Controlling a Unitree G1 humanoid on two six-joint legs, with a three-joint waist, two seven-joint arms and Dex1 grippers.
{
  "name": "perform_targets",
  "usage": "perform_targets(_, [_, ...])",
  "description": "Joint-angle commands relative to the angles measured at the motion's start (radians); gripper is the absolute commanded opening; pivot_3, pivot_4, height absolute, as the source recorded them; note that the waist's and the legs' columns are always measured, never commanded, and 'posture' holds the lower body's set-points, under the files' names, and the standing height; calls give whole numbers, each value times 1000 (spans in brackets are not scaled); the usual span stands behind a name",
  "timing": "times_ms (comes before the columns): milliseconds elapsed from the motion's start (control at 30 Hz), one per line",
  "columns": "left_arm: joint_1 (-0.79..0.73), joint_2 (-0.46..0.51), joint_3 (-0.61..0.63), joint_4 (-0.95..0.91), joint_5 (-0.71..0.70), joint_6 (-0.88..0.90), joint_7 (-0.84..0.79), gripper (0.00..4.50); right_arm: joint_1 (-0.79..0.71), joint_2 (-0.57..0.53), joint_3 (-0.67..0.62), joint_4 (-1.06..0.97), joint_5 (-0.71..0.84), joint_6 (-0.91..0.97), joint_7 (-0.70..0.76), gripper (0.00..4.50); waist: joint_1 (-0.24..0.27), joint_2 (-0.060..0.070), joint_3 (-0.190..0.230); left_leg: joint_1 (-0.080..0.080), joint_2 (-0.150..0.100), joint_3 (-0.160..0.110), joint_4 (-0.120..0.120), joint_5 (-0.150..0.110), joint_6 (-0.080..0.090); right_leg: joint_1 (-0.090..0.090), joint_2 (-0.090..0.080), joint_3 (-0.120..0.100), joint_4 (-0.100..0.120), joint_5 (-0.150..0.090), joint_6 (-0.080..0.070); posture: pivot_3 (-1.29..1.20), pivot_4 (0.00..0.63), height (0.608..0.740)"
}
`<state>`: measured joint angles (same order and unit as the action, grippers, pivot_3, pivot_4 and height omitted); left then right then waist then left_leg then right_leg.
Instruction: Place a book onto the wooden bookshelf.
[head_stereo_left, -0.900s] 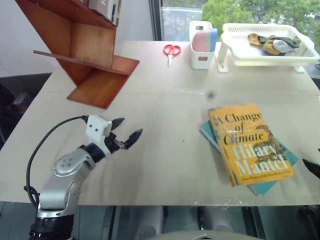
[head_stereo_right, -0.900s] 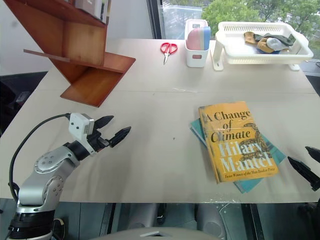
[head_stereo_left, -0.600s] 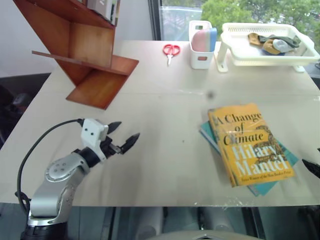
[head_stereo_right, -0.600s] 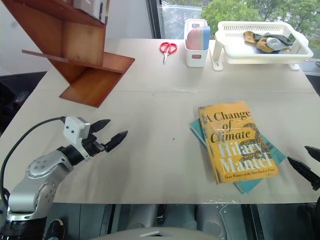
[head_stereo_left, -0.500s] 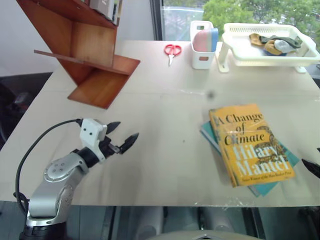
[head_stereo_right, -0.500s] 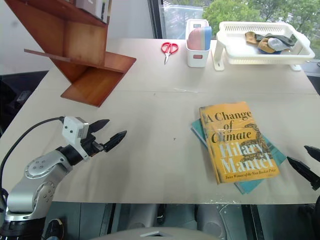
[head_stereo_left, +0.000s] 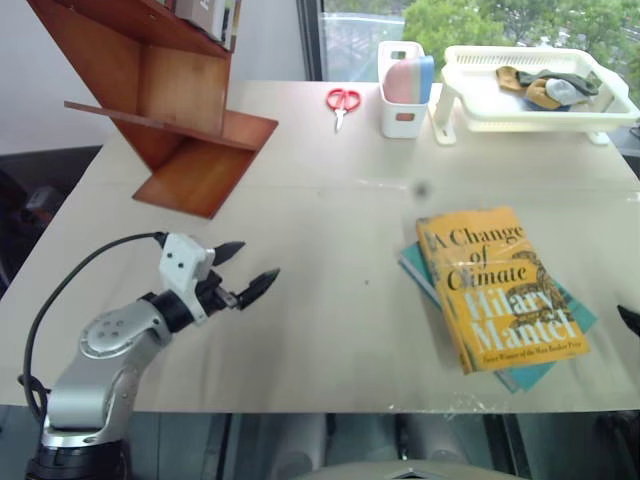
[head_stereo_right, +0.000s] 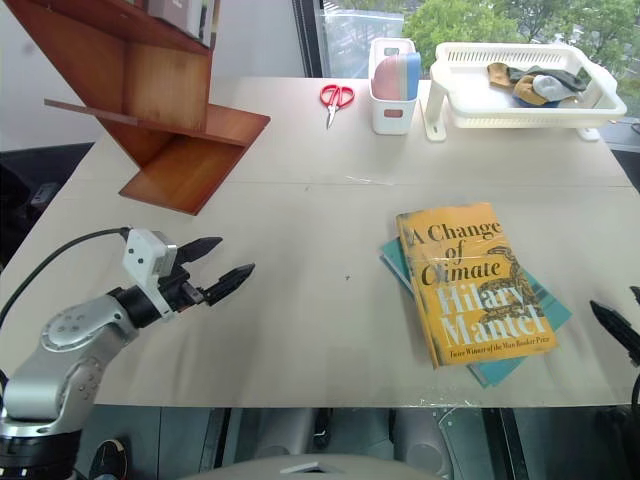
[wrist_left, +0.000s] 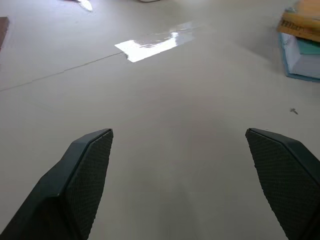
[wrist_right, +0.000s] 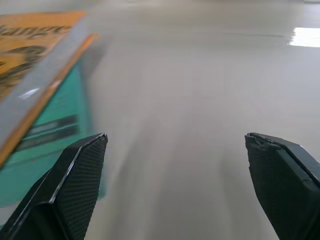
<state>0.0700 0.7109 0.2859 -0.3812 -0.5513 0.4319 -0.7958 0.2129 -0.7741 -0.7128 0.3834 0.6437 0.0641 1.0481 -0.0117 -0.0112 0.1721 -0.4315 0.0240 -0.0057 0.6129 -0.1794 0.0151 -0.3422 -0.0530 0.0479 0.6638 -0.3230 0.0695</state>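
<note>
The book (head_stereo_left: 500, 285), a yellow-orange paperback titled "A Change of Climate", lies face up on the right of the table, on top of a teal book (head_stereo_left: 532, 373). The wooden bookshelf (head_stereo_left: 180, 120), reddish-brown with slanted boards, stands at the far left corner. My left gripper (head_stereo_left: 250, 264) hovers open over the near left of the table, pointing toward the middle, with nothing between its fingers. At the right edge of the table, just right of the book, my right gripper (wrist_right: 175, 136) is open and empty; the book's corner (wrist_right: 35, 60) lies beside it.
Red scissors (head_stereo_left: 343, 101) and a white pencil holder (head_stereo_left: 403, 90) sit at the back centre. A white plastic tray (head_stereo_left: 540, 112) holding small items stands at the back right. Several books (head_stereo_left: 212, 18) stand on the shelf's upper board.
My right gripper has drifted slightly right, toward the picture's edge. My left arm has pulled back a little to the left, its gripper staying open near the same spot.
</note>
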Motion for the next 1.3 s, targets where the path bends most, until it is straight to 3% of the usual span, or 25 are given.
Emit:
perform_targets(33, [-8, 112, 104, -15, -121, -18, -222, 4479, -37, 48, -54, -11, -3, -44, -113, 4500, -2, 0, 0, 0, 0, 0, 0, 0, 0, 0, 1, 0, 0, 0, 0, 0, 150, 740])
perform_targets(200, [-57, 281, 206, 65, -282, 89, -441, 4479, -88, 131, -8, -19, -67, -96, -241, 4500, -3, 3, -1, 1, 1, 1, 0, 0, 0, 0, 0, 1, 0, 0, 0, 0, 150, 740])
perform_targets(400, [-109, 441, 248, 131, -337, 180, -596, 4479, -100, 250, 93, -94, -111, -108, -297, 4500, -5, 3, 0, 1, 1, 1, -1, 0, 0, -1, 1, 1, 0, 0, 0, 0, 150, 740])
perform_targets(700, [-195, 430, 213, 144, -319, 177, -598, 4479, -177, 457, 301, -224, -197, -130, -410, 4500, -35, 0, -2, 2, 5, 2, -1, 0, -1, -2, 4, 2, 2, 0, 0, 0, 150, 740])
perform_targets(1067, [-176, 422, 233, 111, -304, 176, -570, 4479, -316, 504, 508, -125, -300, -207, -332, 4500, -37, -1, -2, 4, 7, 5, -1, 0, -1, -2, 6, 5, 5, 0, 0, 0, 150, 740])
perform_targets(1300, [-135, 391, 258, 71, -325, 212, -529, 4479, -376, 494, 528, -74, -307, -250, -299, 4500, -43, -6, -2, 9, 8, 8, -1, 1, -2, -2, 6, 9, 10, 0, -1, 0, 150, 740])
